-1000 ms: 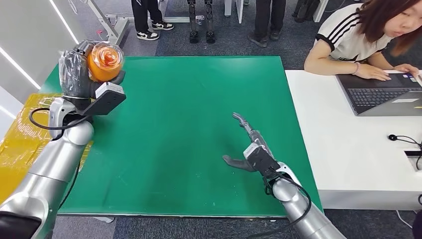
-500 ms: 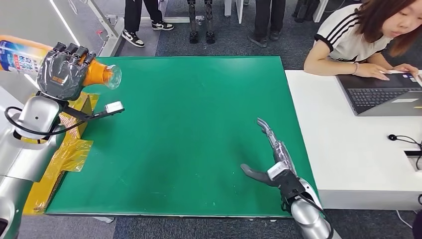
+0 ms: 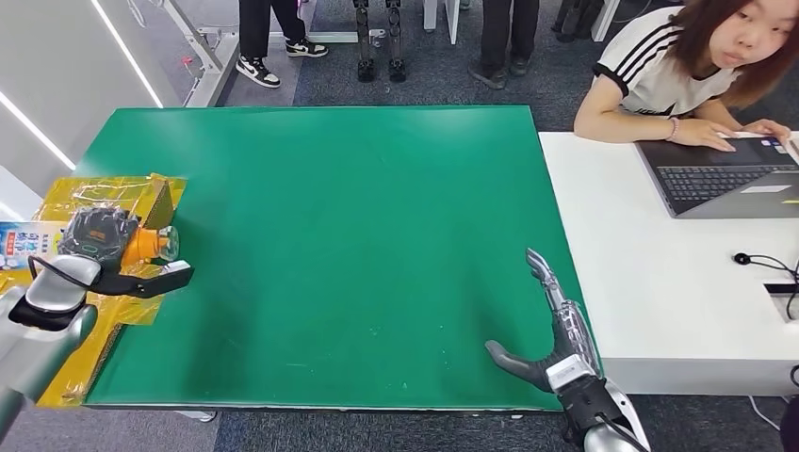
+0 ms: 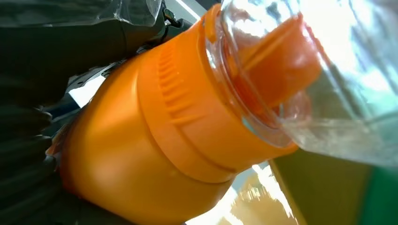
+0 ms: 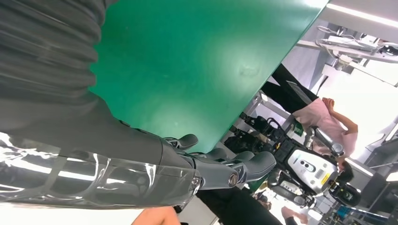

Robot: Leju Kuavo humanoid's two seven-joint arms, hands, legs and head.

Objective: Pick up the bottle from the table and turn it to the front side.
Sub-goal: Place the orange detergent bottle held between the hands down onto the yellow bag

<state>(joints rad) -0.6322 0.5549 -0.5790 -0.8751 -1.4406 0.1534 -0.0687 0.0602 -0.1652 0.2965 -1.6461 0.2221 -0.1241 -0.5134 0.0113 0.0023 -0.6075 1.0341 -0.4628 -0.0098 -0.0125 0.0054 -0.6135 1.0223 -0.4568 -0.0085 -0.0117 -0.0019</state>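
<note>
My left hand (image 3: 94, 235) grips an orange bottle (image 3: 143, 245) at the table's left edge, over a yellow plastic-wrapped box. The bottle lies sideways with its clear cap (image 3: 168, 243) pointing toward the table's middle and its labelled body (image 3: 21, 243) sticking out to the left. Up close, the orange bottle (image 4: 155, 136) and its clear cap (image 4: 309, 70) sit against the dark fingers (image 4: 28, 140). My right hand (image 3: 556, 344) is at the front right corner of the green table (image 3: 358, 217), fingers stretched out and apart, holding nothing. The right wrist view shows the same hand (image 5: 220, 168) spread over the green surface.
A yellow plastic-wrapped box (image 3: 94, 311) sits along the table's left edge. A white desk (image 3: 660, 282) adjoins on the right, with a laptop (image 3: 725, 179) and a seated person (image 3: 688, 66). Several people's legs stand beyond the far edge.
My left arm has come down and back from a raised pose, carrying the bottle to the left edge over the yellow box. My right hand has drawn back toward the front right corner.
</note>
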